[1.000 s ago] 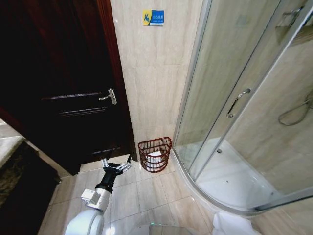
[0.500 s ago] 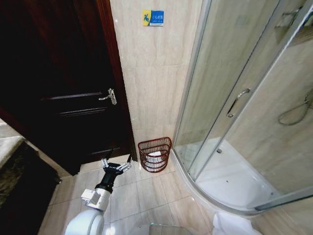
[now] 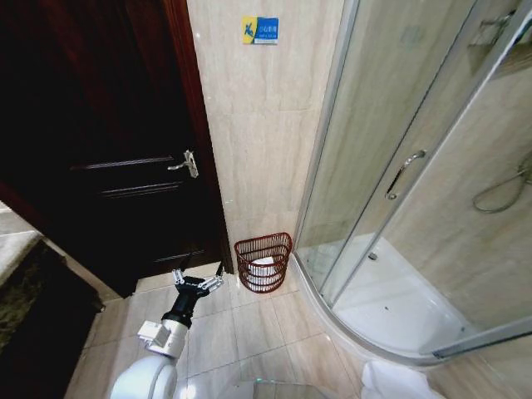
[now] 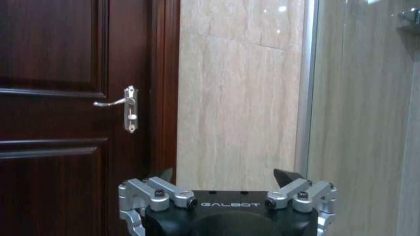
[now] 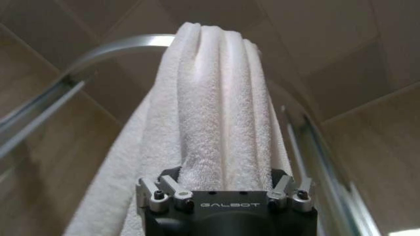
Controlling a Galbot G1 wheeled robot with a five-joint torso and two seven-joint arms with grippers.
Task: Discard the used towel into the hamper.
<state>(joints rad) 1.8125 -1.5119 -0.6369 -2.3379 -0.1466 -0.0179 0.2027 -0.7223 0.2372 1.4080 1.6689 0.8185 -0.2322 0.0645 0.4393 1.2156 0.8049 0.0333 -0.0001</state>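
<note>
The tiled floor (image 3: 249, 332) carries the hamper (image 3: 263, 262), set against the wall beside the shower base (image 3: 391, 307).

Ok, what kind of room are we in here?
Most likely a bathroom, perhaps in a hotel. A curved glass shower stall stands at the right, the walls and floor are tiled, and the hamper sits by the wall beside a dark door. The right gripper is closing on a white towel.

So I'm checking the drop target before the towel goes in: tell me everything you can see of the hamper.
The hamper is a small, dark reddish-brown wicker-style basket with open lattice sides, tapering slightly toward its base. It stands upright on the tiled floor against the beige wall, between the dark door and the shower enclosure's curved base. Something white already lies inside. No gripper touches it; the open left gripper hovers beside it, toward the door.
</note>
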